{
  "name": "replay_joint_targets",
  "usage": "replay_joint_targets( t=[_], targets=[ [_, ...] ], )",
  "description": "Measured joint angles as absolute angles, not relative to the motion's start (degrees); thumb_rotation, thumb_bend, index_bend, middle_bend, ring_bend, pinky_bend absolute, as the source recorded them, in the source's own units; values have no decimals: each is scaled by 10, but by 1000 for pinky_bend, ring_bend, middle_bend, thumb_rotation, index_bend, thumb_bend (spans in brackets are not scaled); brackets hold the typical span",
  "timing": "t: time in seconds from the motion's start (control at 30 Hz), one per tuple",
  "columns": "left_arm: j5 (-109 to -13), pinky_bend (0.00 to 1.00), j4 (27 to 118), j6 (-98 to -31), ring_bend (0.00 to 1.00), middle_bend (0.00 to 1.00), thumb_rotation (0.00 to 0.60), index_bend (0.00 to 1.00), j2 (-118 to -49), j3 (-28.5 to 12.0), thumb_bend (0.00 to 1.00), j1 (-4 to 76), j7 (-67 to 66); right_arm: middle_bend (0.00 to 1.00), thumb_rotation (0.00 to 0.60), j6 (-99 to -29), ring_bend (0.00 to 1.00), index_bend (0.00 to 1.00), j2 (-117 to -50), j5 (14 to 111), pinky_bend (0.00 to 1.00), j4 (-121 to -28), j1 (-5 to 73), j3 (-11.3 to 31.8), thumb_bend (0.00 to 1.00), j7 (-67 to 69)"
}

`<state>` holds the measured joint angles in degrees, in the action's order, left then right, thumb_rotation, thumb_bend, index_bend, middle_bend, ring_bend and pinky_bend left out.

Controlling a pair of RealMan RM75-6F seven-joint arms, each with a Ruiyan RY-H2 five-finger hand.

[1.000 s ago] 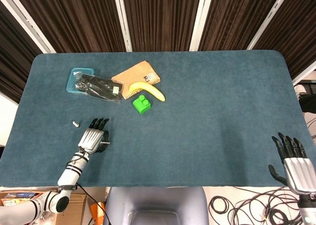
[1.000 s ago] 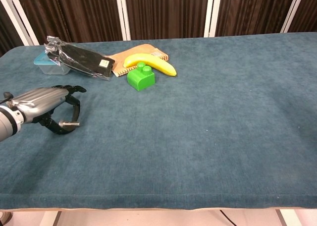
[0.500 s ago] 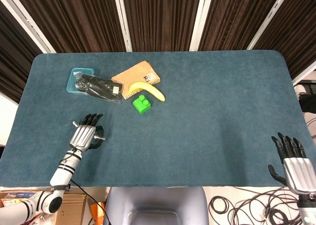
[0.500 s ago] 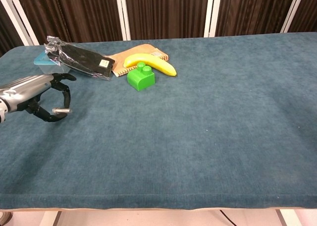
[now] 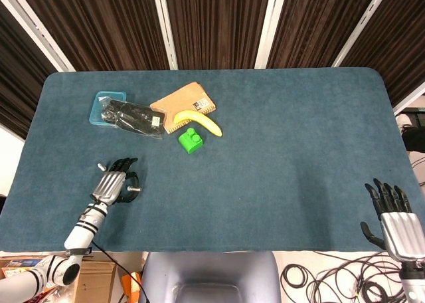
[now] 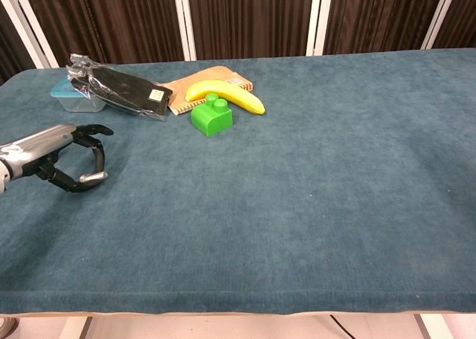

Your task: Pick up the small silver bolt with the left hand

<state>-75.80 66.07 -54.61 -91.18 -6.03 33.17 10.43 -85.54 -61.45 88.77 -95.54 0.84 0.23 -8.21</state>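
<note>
The small silver bolt point(image 5: 100, 165) lies on the blue-green table cloth point(image 5: 279, 150) near the left front, seen in the head view. My left hand point(image 5: 113, 183) hovers just right of it, dark fingertips point(image 5: 123, 163) level with the bolt, a small gap between them. In the chest view the left hand point(image 6: 53, 153) has its fingers curved over the thumb with a small silver cylinder between them; the bolt does not show there. My right hand point(image 5: 396, 222) is off the table's front right corner, fingers straight and apart, empty.
At the back left lie a blue container point(image 5: 98, 106), a black packet in clear plastic point(image 5: 136, 117), a tan notebook point(image 5: 185, 102), a banana point(image 5: 200, 121) and a green block point(image 5: 190, 141). The table's front edge runs close behind the left wrist.
My left hand has moved slightly left, from just right of the bolt to right beside it. The bolt and the right hand have not moved.
</note>
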Motion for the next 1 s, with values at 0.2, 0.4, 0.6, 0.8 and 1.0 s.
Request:
replay_joint_targets(
  t=[0.2, 0.4, 0.6, 0.8, 1.0],
  targets=[
    [-770, 43, 640, -555, 0, 90, 600, 610, -918, -60, 340, 328, 138, 0, 600, -856, 0, 0, -614, 888, 0, -955, 8, 2, 288, -81],
    [-773, 41, 630, -560, 0, 91, 600, 607, -920, -59, 341, 322, 169, 0, 600, -857, 0, 0, -614, 889, 0, -955, 7, 2, 288, -81],
    [-787, 18, 604, -565, 0, 89, 600, 596, -930, -53, 339, 312, 256, 0, 600, -857, 0, 0, -615, 891, 0, -955, 8, 1, 288, -83],
    [-807, 0, 565, -584, 0, 72, 600, 582, -950, -46, 342, 302, 339, 0, 600, -859, 0, 0, -615, 892, 0, -955, 6, 1, 288, -81],
    [-820, 0, 514, -612, 0, 59, 600, 575, -981, -42, 332, 286, 430, 0, 600, -860, 0, 0, -615, 895, 0, -954, 6, -1, 288, -80]
  ],
)
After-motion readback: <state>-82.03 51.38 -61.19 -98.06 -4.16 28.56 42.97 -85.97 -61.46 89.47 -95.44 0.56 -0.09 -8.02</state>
